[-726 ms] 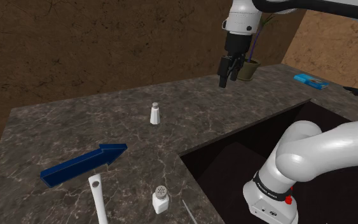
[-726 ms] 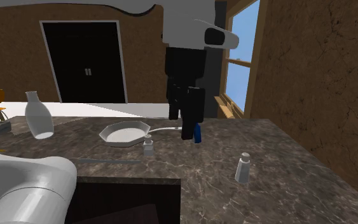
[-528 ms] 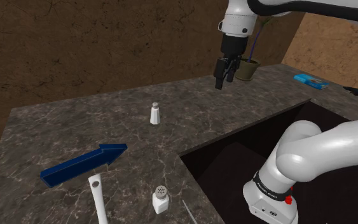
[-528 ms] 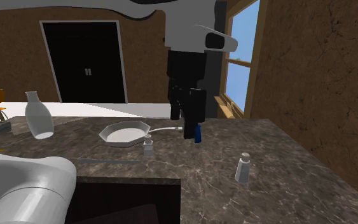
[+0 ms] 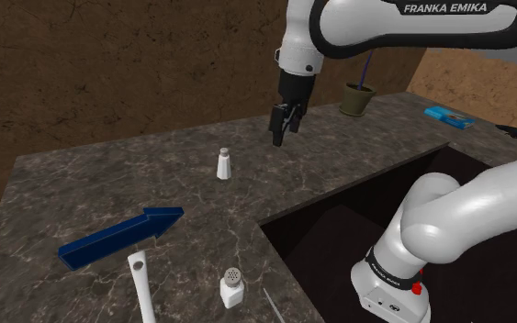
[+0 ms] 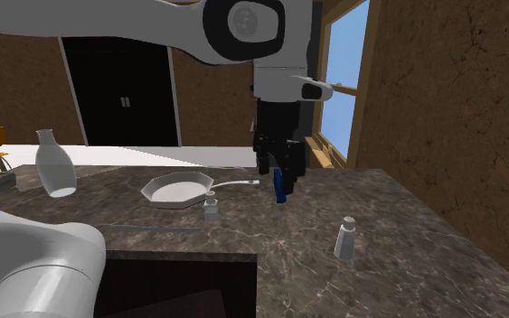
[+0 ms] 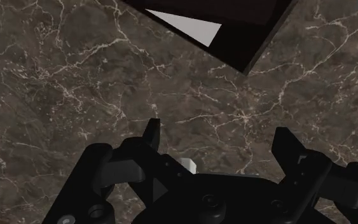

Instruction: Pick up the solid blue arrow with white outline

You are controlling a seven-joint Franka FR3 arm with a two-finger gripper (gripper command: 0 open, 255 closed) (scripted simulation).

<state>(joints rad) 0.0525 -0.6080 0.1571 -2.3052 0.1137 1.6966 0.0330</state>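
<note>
The blue arrow [image 5: 118, 237] stands on its narrow edge on the dark marble worktop [image 5: 82, 183], in front of the small white shaker [image 5: 224, 165] and toward the shoulder view's left of it, well apart. It stands with a narrow edge up, so I judge that a grasp from above is suitable. The gripper [image 5: 280, 136] hangs in the air beyond the shaker, on the side away from the arrow. Its fingers [image 7: 151, 133] stand apart with nothing between them, probably ready for the grasp. The arm arches high over the worktop, and the hand points down at it.
</note>
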